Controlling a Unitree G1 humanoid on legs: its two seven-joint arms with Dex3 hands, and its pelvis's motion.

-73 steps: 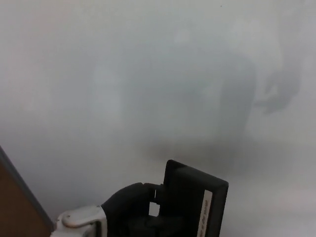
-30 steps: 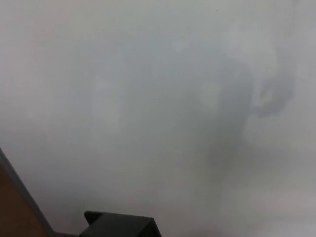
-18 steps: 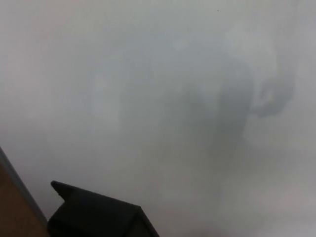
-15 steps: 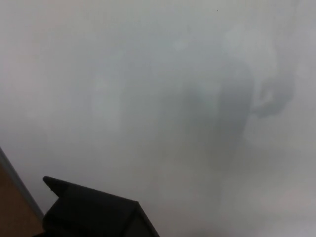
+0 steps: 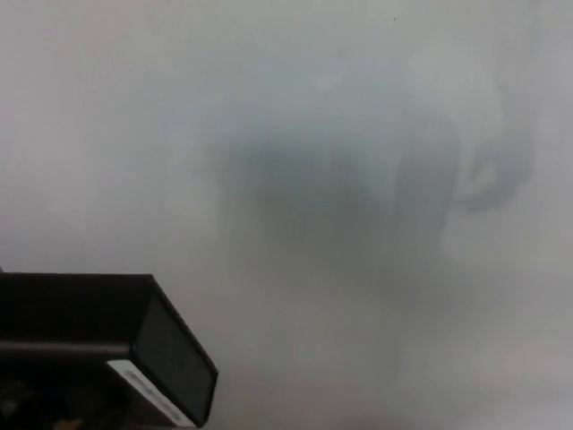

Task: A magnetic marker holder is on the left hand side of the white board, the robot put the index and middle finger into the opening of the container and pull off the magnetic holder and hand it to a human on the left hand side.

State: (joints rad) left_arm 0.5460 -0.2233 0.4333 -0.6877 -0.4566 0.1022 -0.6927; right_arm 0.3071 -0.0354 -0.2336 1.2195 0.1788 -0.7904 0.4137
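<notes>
The black rectangular magnetic marker holder is held up at the lower left of the head view, its end face with a pale label strip turned rightward. The glossy white board is filling the rest, showing dim grey reflections. Neither hand can be clearly made out; the holder is being held, but which hand has it cannot be told.

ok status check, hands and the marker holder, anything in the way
Neither hand can be clearly made out. Black marker holder at lower left, in front of the whiteboard; it is being held, but which hand has it cannot be told. Nothing seen in the way.
</notes>
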